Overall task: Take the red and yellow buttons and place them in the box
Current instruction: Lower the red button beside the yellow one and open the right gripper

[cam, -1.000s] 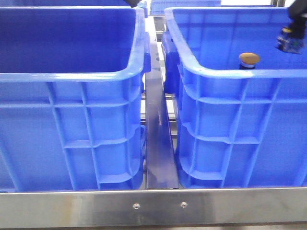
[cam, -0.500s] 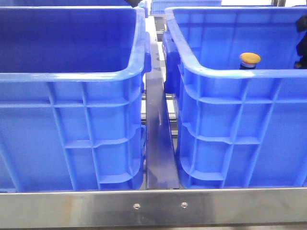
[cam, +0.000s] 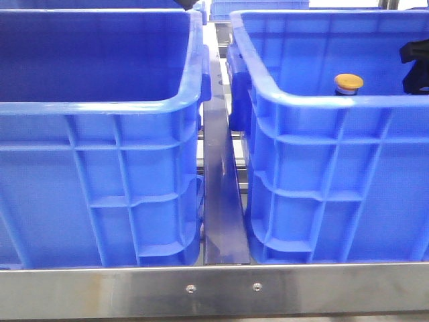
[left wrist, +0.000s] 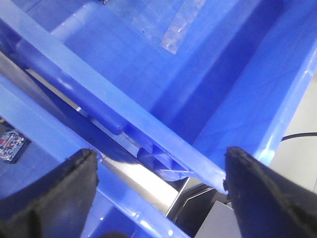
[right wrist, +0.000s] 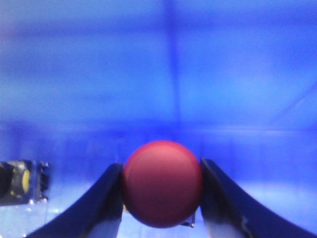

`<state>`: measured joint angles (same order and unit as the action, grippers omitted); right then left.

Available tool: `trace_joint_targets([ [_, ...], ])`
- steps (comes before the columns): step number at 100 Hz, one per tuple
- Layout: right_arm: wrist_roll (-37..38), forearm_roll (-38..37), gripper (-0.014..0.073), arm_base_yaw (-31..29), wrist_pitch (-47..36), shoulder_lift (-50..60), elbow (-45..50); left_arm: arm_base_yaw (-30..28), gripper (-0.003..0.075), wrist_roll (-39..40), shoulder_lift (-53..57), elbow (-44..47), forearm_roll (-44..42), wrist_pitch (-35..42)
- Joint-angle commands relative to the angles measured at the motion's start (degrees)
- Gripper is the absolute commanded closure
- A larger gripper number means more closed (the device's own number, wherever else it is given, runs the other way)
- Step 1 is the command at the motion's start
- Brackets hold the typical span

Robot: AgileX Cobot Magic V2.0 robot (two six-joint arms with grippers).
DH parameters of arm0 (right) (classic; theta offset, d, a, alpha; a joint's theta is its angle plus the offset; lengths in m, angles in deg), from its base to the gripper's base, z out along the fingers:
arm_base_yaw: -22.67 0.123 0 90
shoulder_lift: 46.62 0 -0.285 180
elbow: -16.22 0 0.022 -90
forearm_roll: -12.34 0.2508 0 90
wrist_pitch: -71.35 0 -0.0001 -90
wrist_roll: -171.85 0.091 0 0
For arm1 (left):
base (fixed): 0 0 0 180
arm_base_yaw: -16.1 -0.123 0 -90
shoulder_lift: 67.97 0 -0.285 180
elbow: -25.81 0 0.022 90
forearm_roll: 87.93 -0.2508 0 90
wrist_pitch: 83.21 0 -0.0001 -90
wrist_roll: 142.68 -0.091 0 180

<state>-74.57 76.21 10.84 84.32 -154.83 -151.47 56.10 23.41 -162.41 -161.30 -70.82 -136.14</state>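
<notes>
Blue plastic fills nearly everything I can see: two deep crates stand side by side on a metal frame point(cam: 221, 290), with a steel rail point(cam: 220, 201) running between them. On my right wrist view the right gripper point(right wrist: 161, 186) is pinching the red button point(right wrist: 162, 182), one dark finger point(right wrist: 101, 198) pressed against each side of its domed cap, and the blurred blue inner wall of the right crate point(cam: 322, 100) lies beyond it. Off to one side of that gripper, low down near the crate floor, sits a small dark part with a yellow spot point(right wrist: 22, 182), too blurred for me to name. From the front I catch only a dark piece of the right arm point(cam: 415, 64) at the far edge, inside the right crate, and the yellow button point(cam: 348, 82) stands upright just behind the near rim, well apart from the arm. The left gripper point(left wrist: 158, 191) is spread wide with nothing between its fingers point(left wrist: 54, 193); directly beyond it is the rim of the left crate point(cam: 100, 107), the rail gap and the crate floor, where a strip of clear tape point(left wrist: 173, 32) is stuck.
</notes>
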Motion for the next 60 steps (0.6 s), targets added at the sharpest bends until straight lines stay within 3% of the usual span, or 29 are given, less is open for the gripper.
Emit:
trace_joint_targets([
  [1,-0.4,1.0,0.0335,0.0,-0.3,2.3,-1.9,0.4,0.021,0.1,2.3,-1.7,1.3,3.1],
  [29,-0.4,1.1,0.0073,0.0,1.0,2.4,-1.9,0.4,0.021,0.1,2.3,-1.7,1.3,3.1],
  [60,-0.4,1.1,0.0046,-0.1,1.5,3.3,-1.9,0.4,0.021,0.1,2.3,-1.7,1.3,3.1],
])
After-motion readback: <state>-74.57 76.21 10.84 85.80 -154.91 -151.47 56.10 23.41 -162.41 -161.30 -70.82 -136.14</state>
